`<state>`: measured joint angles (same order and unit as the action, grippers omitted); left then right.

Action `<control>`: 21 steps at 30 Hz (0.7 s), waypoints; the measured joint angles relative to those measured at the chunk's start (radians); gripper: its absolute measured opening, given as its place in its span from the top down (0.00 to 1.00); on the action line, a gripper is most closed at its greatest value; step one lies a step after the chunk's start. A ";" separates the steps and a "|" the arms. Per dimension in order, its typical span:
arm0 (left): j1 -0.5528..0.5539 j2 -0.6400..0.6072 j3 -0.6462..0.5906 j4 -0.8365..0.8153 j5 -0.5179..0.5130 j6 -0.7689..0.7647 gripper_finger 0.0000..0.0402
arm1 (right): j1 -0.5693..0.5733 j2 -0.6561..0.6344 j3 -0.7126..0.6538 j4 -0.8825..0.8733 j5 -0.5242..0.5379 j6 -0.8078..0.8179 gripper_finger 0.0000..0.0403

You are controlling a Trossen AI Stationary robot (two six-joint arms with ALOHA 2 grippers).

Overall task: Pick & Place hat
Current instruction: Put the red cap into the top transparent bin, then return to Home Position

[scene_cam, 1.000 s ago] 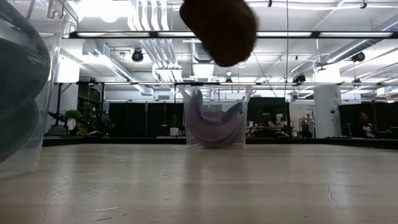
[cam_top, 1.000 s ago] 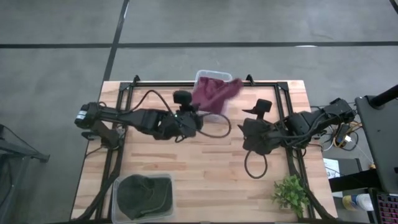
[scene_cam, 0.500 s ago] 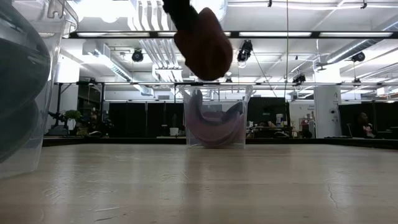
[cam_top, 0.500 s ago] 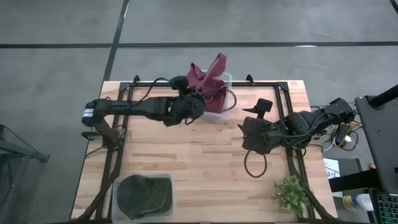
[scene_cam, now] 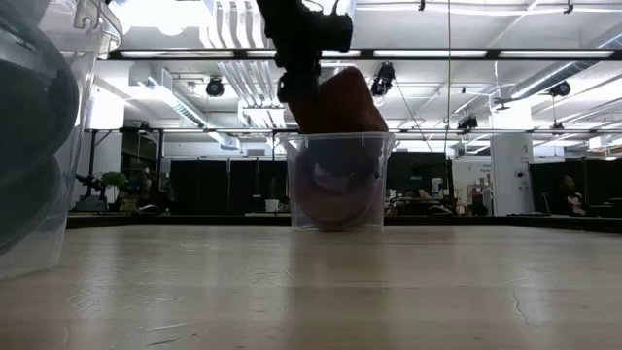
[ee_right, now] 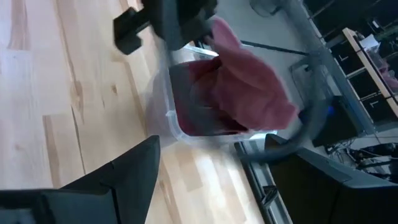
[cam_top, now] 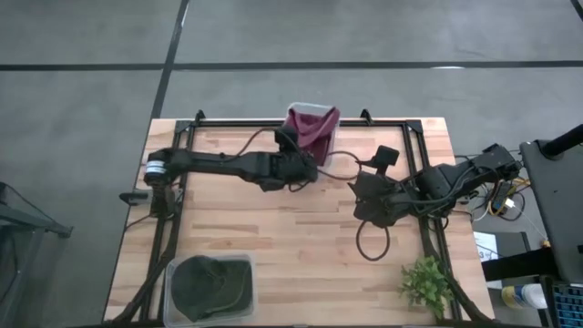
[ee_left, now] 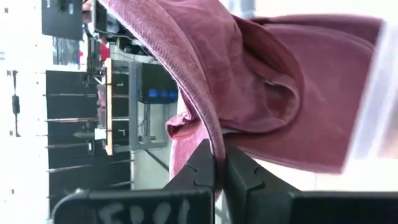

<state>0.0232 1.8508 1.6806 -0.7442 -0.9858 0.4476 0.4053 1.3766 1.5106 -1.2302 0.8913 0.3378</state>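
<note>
- Wooden table point(cam_top: 301, 237), centre of the high view, stood on grey floor; we logged a clear bin point(cam_top: 326, 117) at its upper edge.
- Left gripper point(ee_left: 219, 163): fingers pinched tight on the maroon hat point(cam_top: 308, 128), which draped into that bin.
- Right gripper point(ee_right: 211, 180): jaws wide, empty, waiting right of centre.
- Advice, as we judged it: lower until the cloth cleared the rim, then release.
- Lower left: second bin point(cam_top: 244, 262) with a dark hat point(cam_top: 205, 284).

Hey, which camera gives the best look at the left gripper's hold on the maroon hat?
The left wrist view: the left gripper is shut on the maroon hat, the fabric pinched between its fingers. The high view shows the hat over the clear bin; the low view shows it entering the bin; the right wrist view is blurred.
</note>
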 joint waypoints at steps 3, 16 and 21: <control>0.000 0.021 0.000 -0.040 0.018 -0.024 0.98 | 0.000 0.000 -0.013 -0.001 0.002 0.003 0.30; 0.001 0.030 0.030 -0.133 0.341 -0.235 0.77 | -0.001 0.000 -0.080 0.015 0.001 0.014 0.30; -0.020 0.030 0.074 -0.182 0.285 -0.272 0.63 | 0.000 0.000 -0.095 0.017 0.001 0.055 0.31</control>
<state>0.0030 1.8809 1.7542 -0.9261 -0.7006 0.1757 0.4049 1.3762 1.4155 -1.2136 0.8920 0.3928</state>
